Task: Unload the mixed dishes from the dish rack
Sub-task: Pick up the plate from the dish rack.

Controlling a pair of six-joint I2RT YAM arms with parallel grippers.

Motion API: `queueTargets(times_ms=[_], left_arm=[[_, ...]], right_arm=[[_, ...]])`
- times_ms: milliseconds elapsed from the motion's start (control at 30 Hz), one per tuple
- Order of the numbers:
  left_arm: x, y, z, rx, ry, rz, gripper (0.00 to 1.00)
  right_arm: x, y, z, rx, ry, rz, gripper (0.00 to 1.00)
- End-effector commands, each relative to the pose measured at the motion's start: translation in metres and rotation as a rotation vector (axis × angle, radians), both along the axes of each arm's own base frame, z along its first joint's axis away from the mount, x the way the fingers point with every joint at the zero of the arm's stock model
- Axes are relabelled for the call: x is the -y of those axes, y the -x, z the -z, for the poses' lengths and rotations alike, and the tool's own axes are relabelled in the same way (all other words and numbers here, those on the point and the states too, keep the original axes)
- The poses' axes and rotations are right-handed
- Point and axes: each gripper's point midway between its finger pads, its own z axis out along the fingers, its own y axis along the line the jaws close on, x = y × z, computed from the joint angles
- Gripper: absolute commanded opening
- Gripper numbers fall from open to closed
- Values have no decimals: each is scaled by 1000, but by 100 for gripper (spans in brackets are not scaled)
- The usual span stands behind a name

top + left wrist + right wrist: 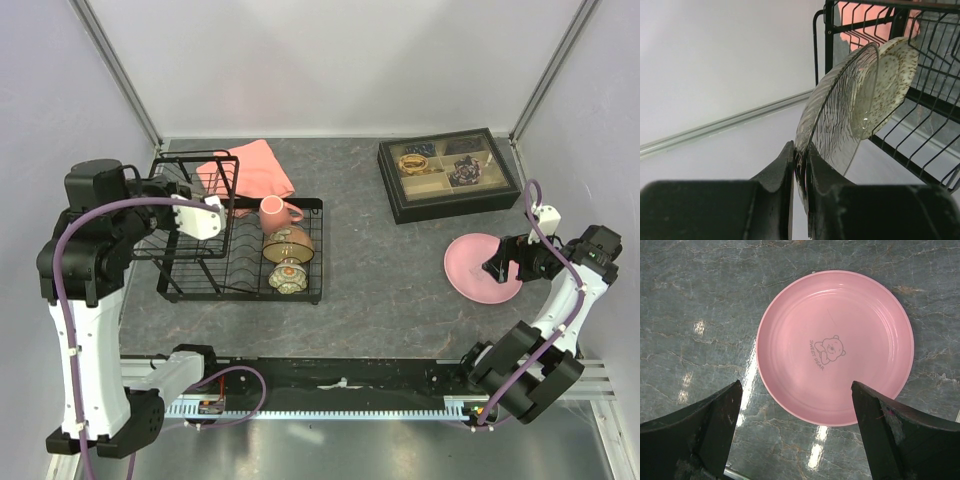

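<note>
Left claw pinches glass dish; dish rack holds mug, brown bowl.

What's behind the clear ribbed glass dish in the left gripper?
A pale speckled bowl on edge in the black wire rack. The clear ribbed glass dish overlaps its left part; whether they touch is hidden.

Left gripper, by the tabletop's left edge, pinches a glass dish. Right gripper, near the right edge, points left and slantwise down, jaws wide.
</note>
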Motion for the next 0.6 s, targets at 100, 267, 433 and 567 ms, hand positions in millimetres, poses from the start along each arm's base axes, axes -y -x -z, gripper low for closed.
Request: queueTargets(times_ms=[100, 267, 433, 567], left_arm=[[19, 25, -27, 44, 63, 100, 2], [30, 35, -29, 23, 129, 135, 1], [44, 39, -27, -9, 225, 172, 1], [66, 42, -30, -50, 385, 230, 1]], right_arm=[[-9, 2, -21, 57, 36, -36, 98], [-17, 5, -43, 98, 53, -47, 98], [-27, 8, -71, 160, 70, -69, 98], [-35, 7, -97, 225, 76, -93, 98]])
